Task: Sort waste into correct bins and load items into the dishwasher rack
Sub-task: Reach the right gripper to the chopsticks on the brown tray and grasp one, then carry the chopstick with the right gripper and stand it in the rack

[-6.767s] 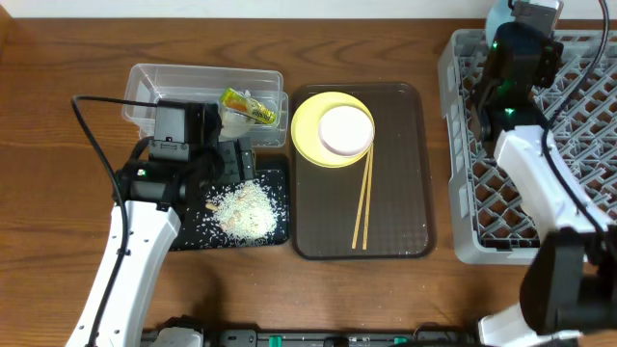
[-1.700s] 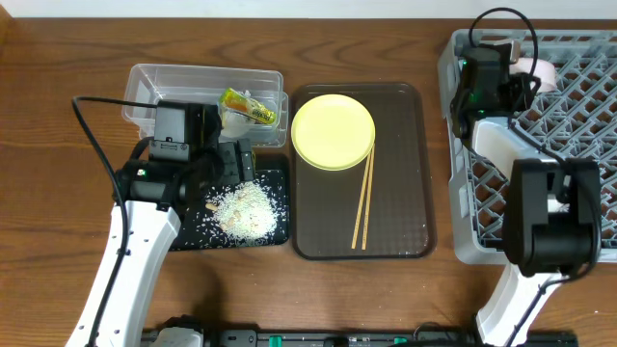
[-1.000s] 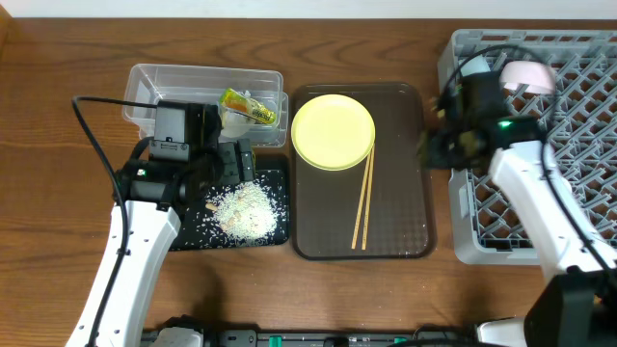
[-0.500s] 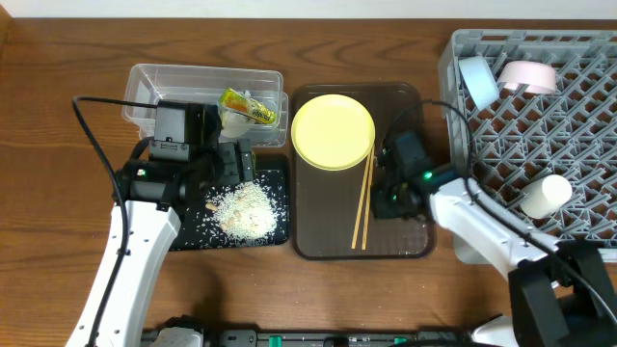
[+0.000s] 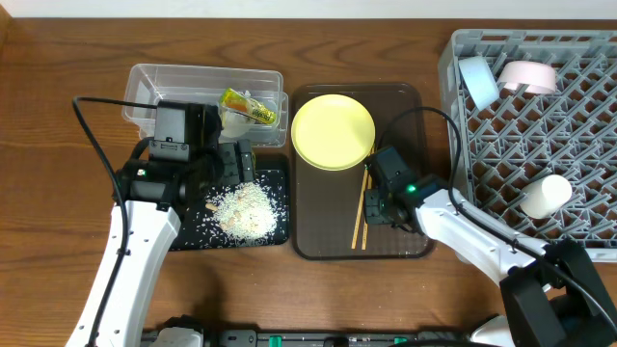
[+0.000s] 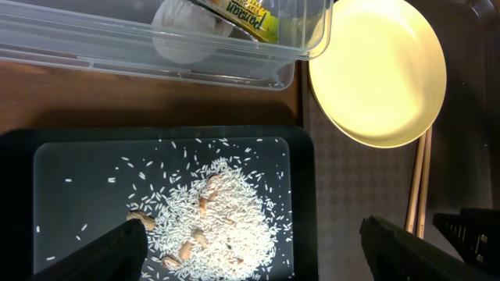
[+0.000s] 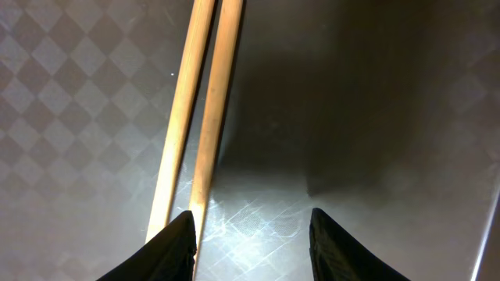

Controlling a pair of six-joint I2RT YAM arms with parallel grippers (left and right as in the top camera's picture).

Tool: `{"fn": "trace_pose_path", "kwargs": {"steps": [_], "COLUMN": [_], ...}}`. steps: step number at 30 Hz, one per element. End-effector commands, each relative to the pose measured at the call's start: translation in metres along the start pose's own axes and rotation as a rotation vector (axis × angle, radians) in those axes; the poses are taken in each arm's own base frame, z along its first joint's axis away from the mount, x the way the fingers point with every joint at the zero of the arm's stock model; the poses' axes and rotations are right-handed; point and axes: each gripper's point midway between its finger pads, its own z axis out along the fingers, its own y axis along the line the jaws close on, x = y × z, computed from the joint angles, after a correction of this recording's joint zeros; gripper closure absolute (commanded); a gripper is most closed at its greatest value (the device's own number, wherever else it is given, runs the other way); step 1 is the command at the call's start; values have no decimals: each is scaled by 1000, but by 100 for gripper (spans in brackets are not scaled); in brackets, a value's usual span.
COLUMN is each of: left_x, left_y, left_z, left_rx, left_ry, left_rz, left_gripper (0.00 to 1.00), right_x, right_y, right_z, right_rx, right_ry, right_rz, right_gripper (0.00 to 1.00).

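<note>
Two chopsticks (image 5: 358, 231) and one plate (image 5: 333, 131) are seen on the brown tray (image 5: 405, 125) at the middle of the surface (image 5: 48, 145). The right end effector (image 7: 251, 246) is held released, its fingers spread just beside the chopsticks. The left end effector (image 6: 250, 261) is likewise released, above one rice pile (image 5: 246, 207) in the black tray (image 5: 188, 238). One blue bowl (image 5: 476, 82), one pink bowl (image 5: 527, 75) and one cup (image 5: 545, 195) are held in the rack (image 5: 578, 106) at the right edge. One wrapper (image 5: 249, 106) is contained in the tub (image 5: 174, 82).

The left arm (image 5: 130, 253) rises from the near left edge, white forearm slanting toward the far side. The left gripper (image 5: 234, 160) faces downward, jaws spread wide. The right arm (image 5: 474, 231) stretches from the near right corner leftward to the middle, wrist bent low. The right gripper (image 5: 372, 206) points down, its fingers (image 7: 178, 238) parted.
</note>
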Motion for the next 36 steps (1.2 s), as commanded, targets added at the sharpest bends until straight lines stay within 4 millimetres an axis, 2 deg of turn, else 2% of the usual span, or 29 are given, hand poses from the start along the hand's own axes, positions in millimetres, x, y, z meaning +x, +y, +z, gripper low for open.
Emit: {"fn": "trace_pose_path", "kwargs": {"steps": [1, 10, 19, 27, 36], "left_x": [-1, -1, -1, -1, -1], "left_y": [2, 2, 2, 2, 2], "left_z": [0, 0, 0, 0, 0], "left_rx": [-8, -8, -8, -8, -8], "left_ry": [2, 2, 2, 2, 2], "left_rz": [-5, -5, -5, -5, -5], "left_gripper": [11, 11, 11, 11, 11], "right_x": [5, 7, 14, 4, 5], "right_y": [0, 1, -3, 7, 7], "right_z": [3, 3, 12, 12, 13], "right_rx": [20, 19, 15, -34, -35], "right_ry": [1, 5, -1, -38, -35], "right_rz": [47, 65, 94, 96, 96], "right_gripper": [55, 55, 55, 53, 53]}}
